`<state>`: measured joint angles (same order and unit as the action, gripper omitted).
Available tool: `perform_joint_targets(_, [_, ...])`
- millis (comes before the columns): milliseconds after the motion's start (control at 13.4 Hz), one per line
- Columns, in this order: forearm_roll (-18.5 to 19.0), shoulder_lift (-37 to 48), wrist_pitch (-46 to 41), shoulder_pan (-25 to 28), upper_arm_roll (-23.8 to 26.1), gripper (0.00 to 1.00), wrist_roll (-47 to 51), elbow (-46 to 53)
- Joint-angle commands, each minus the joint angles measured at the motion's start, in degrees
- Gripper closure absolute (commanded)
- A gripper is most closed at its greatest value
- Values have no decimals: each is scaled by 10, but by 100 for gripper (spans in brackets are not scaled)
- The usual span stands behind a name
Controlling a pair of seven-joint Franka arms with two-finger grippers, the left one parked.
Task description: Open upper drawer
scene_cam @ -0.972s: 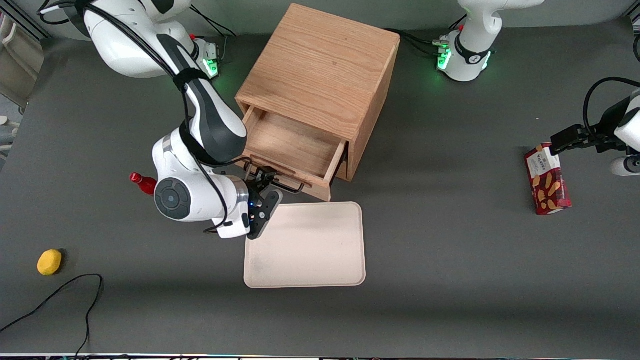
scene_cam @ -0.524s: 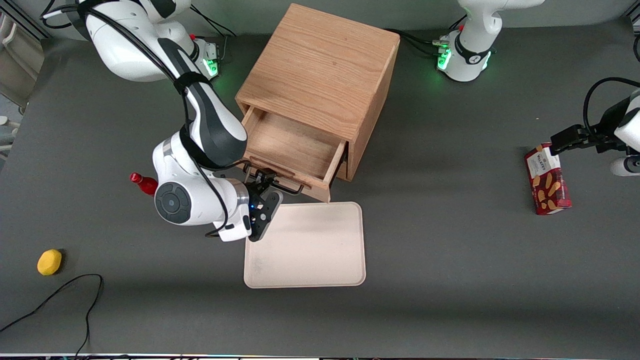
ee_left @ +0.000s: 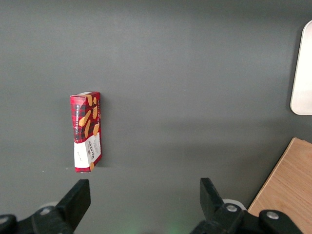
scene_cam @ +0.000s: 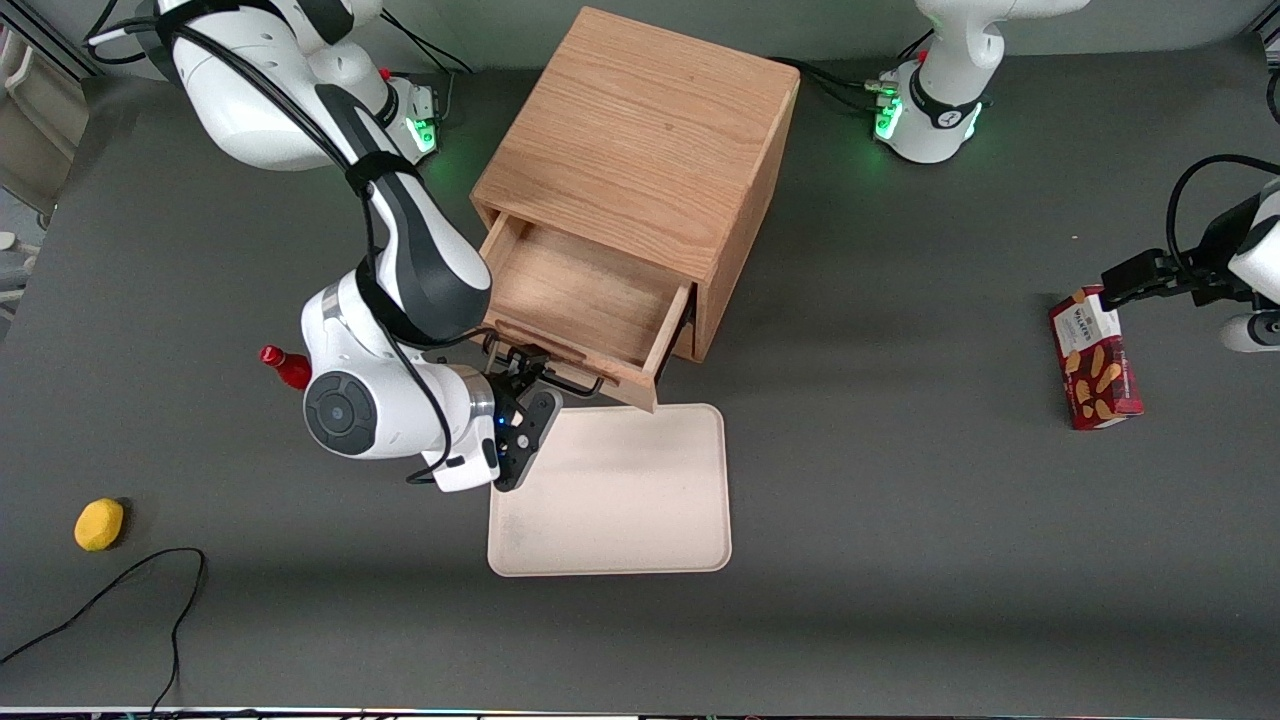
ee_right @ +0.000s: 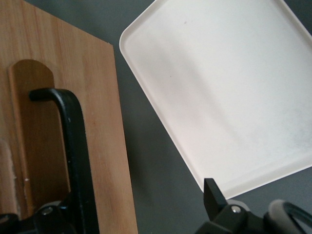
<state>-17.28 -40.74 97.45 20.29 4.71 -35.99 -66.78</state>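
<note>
From the front, the upper drawer (scene_cam: 585, 305) stands pulled well out of the one cabinet (scene_cam: 640, 140), above the tray (scene_cam: 610, 490). The gripper (scene_cam: 520, 365) is at its black handle (scene_cam: 560, 375); it is open, not clamping. One box (scene_cam: 1093, 357), one lemon (scene_cam: 99, 524)

On the right wrist, the handle (ee_right: 73, 146) looks stiff, thin metal, good to hold at the middle; the wooden drawer seems rigid and rather heavy

Robotics laboratory; white arm bases (scene_cam: 925, 110) with green status lights are bolted to a dark grey table (scene_cam: 900, 500); cables (scene_cam: 110, 600) trail across it (test props lie scattered).
</note>
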Motion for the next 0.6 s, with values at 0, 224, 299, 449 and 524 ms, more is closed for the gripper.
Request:
perform_joint_targets(0, [7, -25, -10, -7, 1, 0, -13, 40])
perform_joint_targets(224, [7, -26, -10, -16, 1, 0, -12, 49])
perform_joint_targets(299, [7, -27, -8, -18, 1, 0, -13, 49])
perform_joint_targets(449, [7, -36, -7, -22, 1, 0, -13, 61])
perform_joint_targets(524, [7, -38, -7, -24, 1, 0, -14, 64])
